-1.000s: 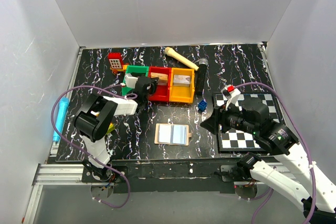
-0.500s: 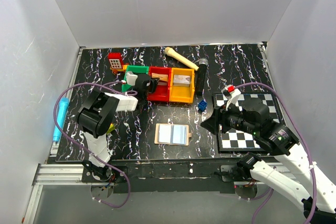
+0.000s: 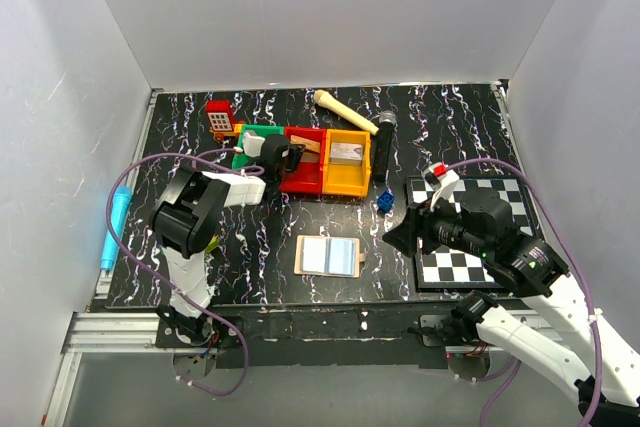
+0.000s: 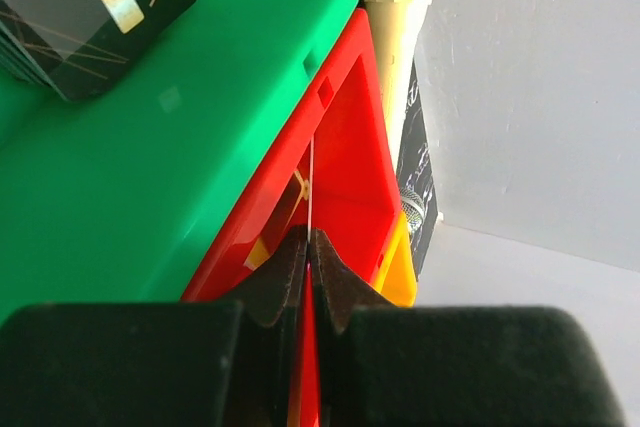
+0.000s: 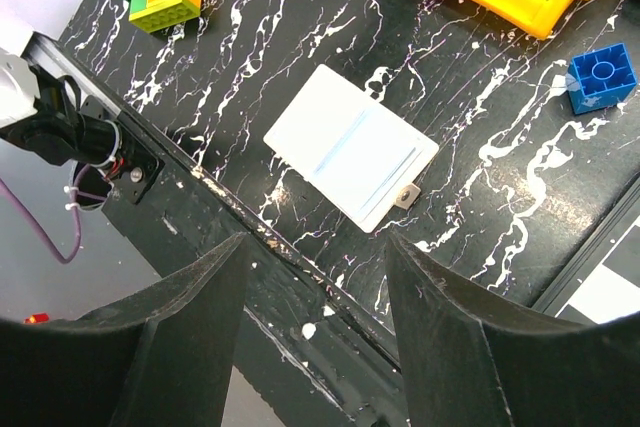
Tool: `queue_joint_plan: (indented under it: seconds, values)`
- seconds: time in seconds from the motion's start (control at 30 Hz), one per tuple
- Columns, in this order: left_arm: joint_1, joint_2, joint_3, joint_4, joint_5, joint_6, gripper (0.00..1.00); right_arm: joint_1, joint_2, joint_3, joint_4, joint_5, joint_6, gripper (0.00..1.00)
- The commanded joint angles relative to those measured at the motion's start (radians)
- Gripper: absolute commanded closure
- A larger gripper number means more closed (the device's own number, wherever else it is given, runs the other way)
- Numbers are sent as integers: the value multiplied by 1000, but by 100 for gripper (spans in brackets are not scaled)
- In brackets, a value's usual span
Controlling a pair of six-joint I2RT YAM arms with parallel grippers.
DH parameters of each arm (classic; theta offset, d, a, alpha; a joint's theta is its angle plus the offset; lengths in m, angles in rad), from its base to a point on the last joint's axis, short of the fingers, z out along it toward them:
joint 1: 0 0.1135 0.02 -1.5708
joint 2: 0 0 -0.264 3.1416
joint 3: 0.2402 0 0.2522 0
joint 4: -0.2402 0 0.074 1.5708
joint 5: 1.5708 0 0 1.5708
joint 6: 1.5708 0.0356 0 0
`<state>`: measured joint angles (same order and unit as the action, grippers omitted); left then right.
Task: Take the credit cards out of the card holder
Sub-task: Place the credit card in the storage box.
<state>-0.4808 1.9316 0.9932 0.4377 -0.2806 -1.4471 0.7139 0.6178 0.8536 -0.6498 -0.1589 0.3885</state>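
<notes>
Left gripper (image 4: pixel 310 247) was pinched tight on a thin credit card (image 4: pixel 311 187), edge-on, over the red bin (image 4: pixel 350 182) upper middle. Card holder (image 3: pixel 328 256) lay unfolded lower centre, right gripper (image 5: pixel 315 242) spread wide above it.

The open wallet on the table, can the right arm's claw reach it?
Probably yes. The right claw is open and hangs near the card holder, which lies open with nothing on it or between them.
</notes>
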Motion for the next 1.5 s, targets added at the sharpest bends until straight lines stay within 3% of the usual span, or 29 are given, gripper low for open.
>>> queue_joint_plan:
  seconds: [0.0, 0.17, 0.43, 1.23, 1.47]
  values:
    - [-1, 21, 33, -73, 12, 5, 96, 4, -16, -8, 22, 18, -14, 36]
    - [-1, 35, 38, -86, 23, 5, 80, 4, -18, -8, 19, 21, -17, 36]
    - [7, 37, 35, -111, 43, 5, 72, 4, -13, -11, 22, 22, -16, 36]
    - [36, -17, -65, -129, 80, 11, 70, 4, -10, -22, 35, 12, -10, 36]
    - [34, -82, -56, -194, 74, 123, 73, 4, -9, -28, 38, 19, -14, 36]
